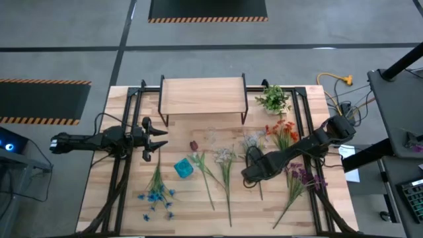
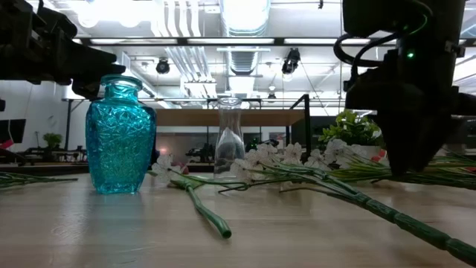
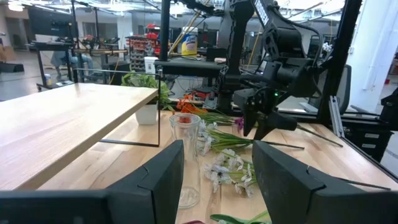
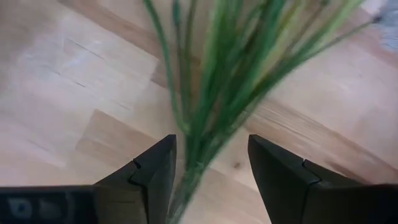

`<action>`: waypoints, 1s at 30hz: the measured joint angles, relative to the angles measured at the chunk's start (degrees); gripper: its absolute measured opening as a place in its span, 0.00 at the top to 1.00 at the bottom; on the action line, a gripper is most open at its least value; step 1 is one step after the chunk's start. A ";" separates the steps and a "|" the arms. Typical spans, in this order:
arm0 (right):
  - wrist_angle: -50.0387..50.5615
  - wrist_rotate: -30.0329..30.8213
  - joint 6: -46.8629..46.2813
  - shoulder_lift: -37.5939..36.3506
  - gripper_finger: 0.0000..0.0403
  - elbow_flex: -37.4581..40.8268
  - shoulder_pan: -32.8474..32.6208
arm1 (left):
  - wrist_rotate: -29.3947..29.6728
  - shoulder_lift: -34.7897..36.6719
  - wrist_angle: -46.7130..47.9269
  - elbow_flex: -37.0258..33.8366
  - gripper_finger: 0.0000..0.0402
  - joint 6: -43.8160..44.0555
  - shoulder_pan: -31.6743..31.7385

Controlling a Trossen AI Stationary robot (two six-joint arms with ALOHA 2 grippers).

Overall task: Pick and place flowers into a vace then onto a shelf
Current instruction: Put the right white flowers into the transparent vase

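A wooden table (image 1: 99, 192) is seen from above with two dark robot arms reaching in from either side; at the far edge stands the shelf (image 1: 203, 96), a light wooden top on thin black legs, with a small leafy potted plant (image 1: 273, 100) just beside its right end.

The flowers (image 1: 225, 165) lie flat on the table in front of the shelf, spread in loose bunches; a blue bunch (image 1: 156, 196) lies near the left front, white ones sit in the middle, an orange-red bunch (image 1: 281, 131) lies near the potted plant, and a purple bunch (image 1: 301, 177) lies toward the right front.

A blue glass vase (image 2: 120, 135) stands upright among the stems, left of centre; a clear glass vase (image 3: 186, 155) stands upright further back, between the blue vase and the shelf; no stems are in either vase.

The left gripper (image 1: 153, 141) hovers over the left part of the table, pointing toward the clear vase; its fingers (image 3: 158, 180) stand apart and hold nothing.

The right gripper (image 1: 252, 173) is low over the white flowers right of centre; its fingers (image 4: 280, 177) are spread apart, with a cluster of green stems (image 4: 214, 93) passing between them; whether they touch the stems cannot be told.
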State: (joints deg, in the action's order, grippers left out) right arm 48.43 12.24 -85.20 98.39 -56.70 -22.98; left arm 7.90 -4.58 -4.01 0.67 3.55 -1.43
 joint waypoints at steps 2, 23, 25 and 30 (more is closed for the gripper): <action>-2.09 0.01 0.91 0.02 0.52 0.61 0.12 | 0.00 0.00 0.00 0.00 0.57 0.00 0.00; -4.71 -0.20 1.49 0.04 0.62 3.91 0.33 | 0.00 0.00 -0.02 0.00 0.57 0.00 0.02; -4.70 -0.21 1.54 0.04 0.66 3.92 0.36 | 0.00 0.00 -0.02 0.00 0.57 0.00 0.02; -4.48 -0.25 1.85 0.04 0.75 3.94 0.73 | 0.00 0.00 -0.02 0.00 0.57 0.00 0.02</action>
State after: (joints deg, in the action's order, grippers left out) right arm 43.95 11.99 -83.34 98.43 -52.75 -22.25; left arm 7.90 -4.58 -4.03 0.67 3.55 -1.41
